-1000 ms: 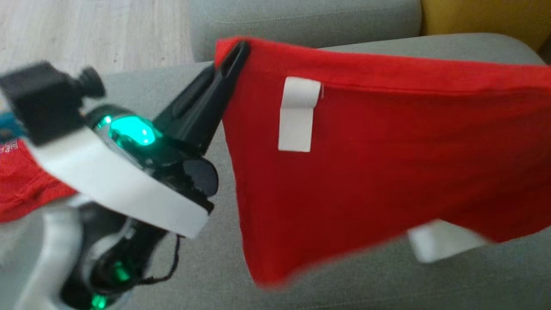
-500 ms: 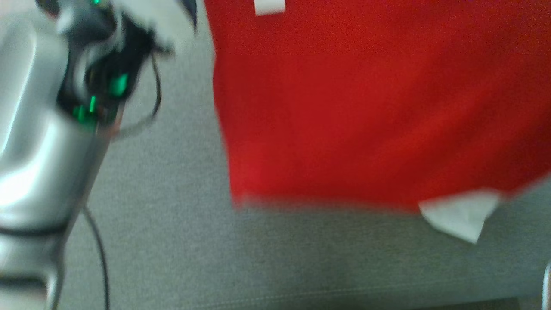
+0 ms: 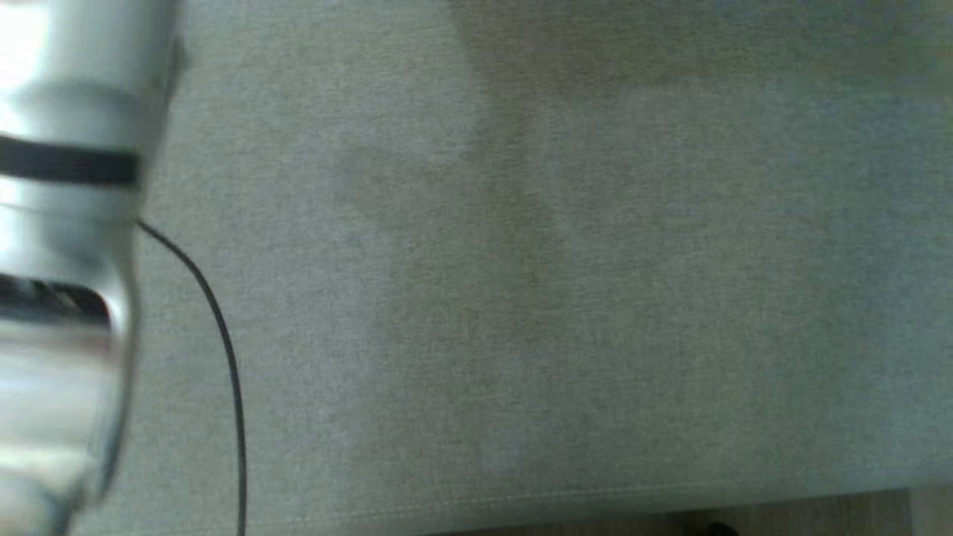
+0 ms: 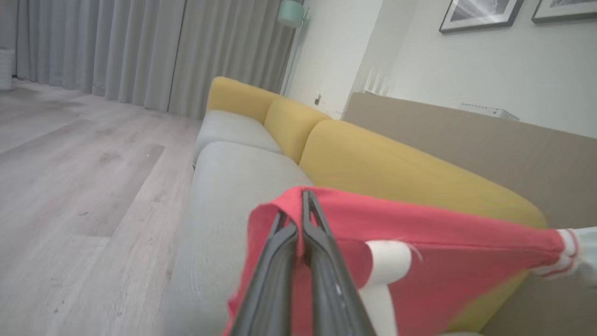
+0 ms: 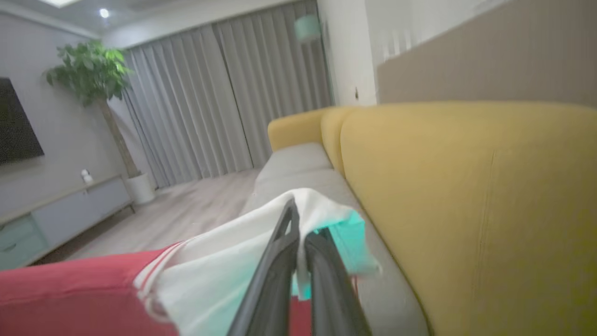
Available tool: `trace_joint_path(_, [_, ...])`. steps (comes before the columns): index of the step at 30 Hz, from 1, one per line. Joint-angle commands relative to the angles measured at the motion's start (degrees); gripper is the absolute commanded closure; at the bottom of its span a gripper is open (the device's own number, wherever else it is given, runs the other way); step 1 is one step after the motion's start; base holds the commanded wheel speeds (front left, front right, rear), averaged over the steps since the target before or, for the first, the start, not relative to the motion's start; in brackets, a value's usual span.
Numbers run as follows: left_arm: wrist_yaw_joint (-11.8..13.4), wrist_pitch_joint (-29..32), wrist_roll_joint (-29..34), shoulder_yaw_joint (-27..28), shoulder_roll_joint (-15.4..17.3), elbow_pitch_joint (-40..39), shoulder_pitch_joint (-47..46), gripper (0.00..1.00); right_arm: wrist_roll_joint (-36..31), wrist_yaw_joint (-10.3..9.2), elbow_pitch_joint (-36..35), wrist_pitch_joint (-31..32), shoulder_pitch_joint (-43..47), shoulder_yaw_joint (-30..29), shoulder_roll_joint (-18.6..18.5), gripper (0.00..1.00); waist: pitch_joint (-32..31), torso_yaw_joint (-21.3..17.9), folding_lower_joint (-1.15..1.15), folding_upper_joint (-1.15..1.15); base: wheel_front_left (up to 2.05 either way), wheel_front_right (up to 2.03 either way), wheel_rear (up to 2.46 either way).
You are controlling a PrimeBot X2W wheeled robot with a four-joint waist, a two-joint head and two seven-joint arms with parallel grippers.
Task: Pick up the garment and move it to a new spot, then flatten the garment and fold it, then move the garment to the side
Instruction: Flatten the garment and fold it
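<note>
Aloft over the sofa (image 4: 219, 196), the garment (image 4: 447, 252) hangs stretched between the left gripper (image 4: 295, 205), clamped on its red corner, and the right gripper (image 5: 301, 217), clamped on its white edge, apparently so that it spreads out before being laid flat.

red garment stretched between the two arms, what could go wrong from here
1. The left jaws pinch just a corner fold of the red cotton garment with white trim, pulled taut; it might slip free.
2. The right jaws clamp a bunched white section, so it may land creased on the grey sofa seat cushion.
3. The loose black cable could snag.
</note>
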Motion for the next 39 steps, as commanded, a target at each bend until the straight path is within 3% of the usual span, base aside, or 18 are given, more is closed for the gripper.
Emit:
trace_joint_path(1, [-0.8, -0.9, -0.2, 0.5, 1.4, -0.1, 1.3, 1.00, 1.1, -0.04, -1.2, -0.6, 3.5, 1.4, 0.1, 1.00, -0.7, -0.6, -0.02, 0.00, 0.00, 0.00, 0.00])
trace_joint_path(7, [-6.0, -3.6, -0.6, -3.3, 0.8, 5.0, 14.6, 1.00, 9.0, -0.04, -0.7, -1.9, 22.8, 10.3, -4.2, 1.00, -4.1, -1.1, -0.02, 0.00, 0.00, 0.00, 0.00])
trace_joint_path(12, [-8.1, -3.6, -2.4, -5.9, 1.3, 3.0, 30.7, 1.00, 15.1, -0.04, -6.5, 1.1, 44.0, 13.5, -9.3, 1.00, -8.0, -0.6, -0.02, 0.00, 0.00, 0.00, 0.00])
trace_joint_path(17, [-6.9, -2.7, -5.7, -5.8, 2.8, -5.3, 44.8, 1.00, 16.6, -0.04, -15.6, 4.6, 60.7, 10.6, -11.1, 1.00, -12.4, -0.4, -0.02, 0.00, 0.00, 0.00, 0.00])
trace_joint_path(18, [-6.9, -2.7, -5.7, -5.8, 2.8, -5.3, 44.8, 1.00, 16.6, -0.04, -15.6, 4.6, 60.7, 10.6, -11.1, 1.00, -12.4, -0.4, -0.02, 0.00, 0.00, 0.00, 0.00])
trace_joint_path(22, [-2.6, -0.7, -8.6, -5.9, 5.1, -17.9, 59.1, 1.00, 15.5, -0.04, -25.8, 8.4, 74.8, 6.2, -9.0, 1.00, -15.0, -1.0, -0.02, 0.00, 0.00, 0.00, 0.00])
trace_joint_path(27, [5.7, 1.6, -11.2, -6.7, 7.8, -37.9, 77.1, 1.00, 13.1, -0.04, -38.3, 14.0, 89.3, 1.4, -3.6, 1.00, -15.2, -1.6, -0.02, 0.00, 0.00, 0.00, 0.00])
trace_joint_path(30, [10.2, 3.3, -11.4, -7.0, 10.0, -47.4, 83.4, 1.00, 12.9, -0.04, -43.4, 16.7, 93.9, -0.5, -1.1, 1.00, -14.6, -1.6, -0.02, 0.00, 0.00, 0.00, 0.00])
trace_joint_path(35, [14.2, 7.6, -10.5, -6.0, 13.2, -54.1, 82.0, 1.00, 13.2, -0.04, -45.7, 20.9, 91.3, -3.5, -0.1, 1.00, -13.3, -1.0, -0.02, 0.00, 0.00, 0.00, 0.00])
trace_joint_path(39, [15.3, 11.7, -10.9, -5.0, 13.3, -54.0, 75.5, 1.00, 13.1, -0.04, -44.3, 25.2, 84.1, -2.7, -2.5, 1.00, -12.0, -0.7, -0.02, 0.00, 0.00, 0.00, 0.00])
